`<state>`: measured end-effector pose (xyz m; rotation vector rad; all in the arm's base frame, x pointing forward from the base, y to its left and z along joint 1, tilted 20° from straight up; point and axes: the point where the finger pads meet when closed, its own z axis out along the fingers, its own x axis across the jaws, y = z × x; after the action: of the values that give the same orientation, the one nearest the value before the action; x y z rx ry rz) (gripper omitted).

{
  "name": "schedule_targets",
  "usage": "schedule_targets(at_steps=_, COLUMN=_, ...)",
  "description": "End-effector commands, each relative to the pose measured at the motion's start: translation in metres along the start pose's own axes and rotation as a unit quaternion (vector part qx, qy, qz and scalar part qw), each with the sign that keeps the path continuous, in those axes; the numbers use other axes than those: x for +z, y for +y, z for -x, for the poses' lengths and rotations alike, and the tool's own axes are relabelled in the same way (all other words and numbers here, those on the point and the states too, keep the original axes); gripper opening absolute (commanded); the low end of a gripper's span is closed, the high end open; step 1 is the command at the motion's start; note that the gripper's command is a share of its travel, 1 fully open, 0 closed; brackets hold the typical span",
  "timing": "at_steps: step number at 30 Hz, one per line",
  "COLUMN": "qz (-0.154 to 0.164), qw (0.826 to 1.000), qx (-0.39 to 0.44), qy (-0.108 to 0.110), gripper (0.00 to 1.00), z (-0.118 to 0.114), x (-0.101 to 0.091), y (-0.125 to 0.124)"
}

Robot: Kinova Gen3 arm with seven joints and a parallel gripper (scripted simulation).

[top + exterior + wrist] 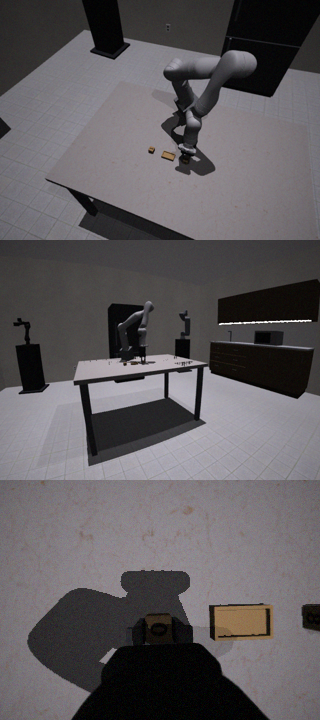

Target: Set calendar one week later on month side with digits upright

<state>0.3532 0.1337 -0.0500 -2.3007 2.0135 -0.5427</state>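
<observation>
My gripper (pixel 185 158) (pixel 158 626) (pixel 142 360) points straight down and is shut on a small wooden cube (pixel 185 161) (pixel 159 625), low at the table top, to the right of the tray. In the wrist view the cube's top face shows an oval mark like a 0, with a dark finger at each side. The wooden tray (pixel 168 155) (pixel 241 622) (pixel 133 363) lies flat and holds nothing. The second cube (pixel 151 149) (pixel 311 616) (pixel 125 364) stands on the table on the tray's far side from my gripper. Its digits are too small to read.
The table (pixel 232 186) (pixel 108 371) is wide, and the arm's base (pixel 184 103) stands at its back. The arm's shadow falls around the held cube. Dark cabinets and pedestals stand off the table.
</observation>
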Motion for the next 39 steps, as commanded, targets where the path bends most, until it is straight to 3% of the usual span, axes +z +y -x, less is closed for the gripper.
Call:
schedule_targets(at_steps=1, qz=-0.001, qw=1.0, qx=0.0, qy=-0.002, gripper=0.57, z=0.001, x=-0.002, y=-0.001)
schedule_targets(at_steps=39, qz=-0.001, qw=1.0, qx=0.0, qy=-0.002, gripper=0.57, z=0.001, x=-0.043, y=-0.001)
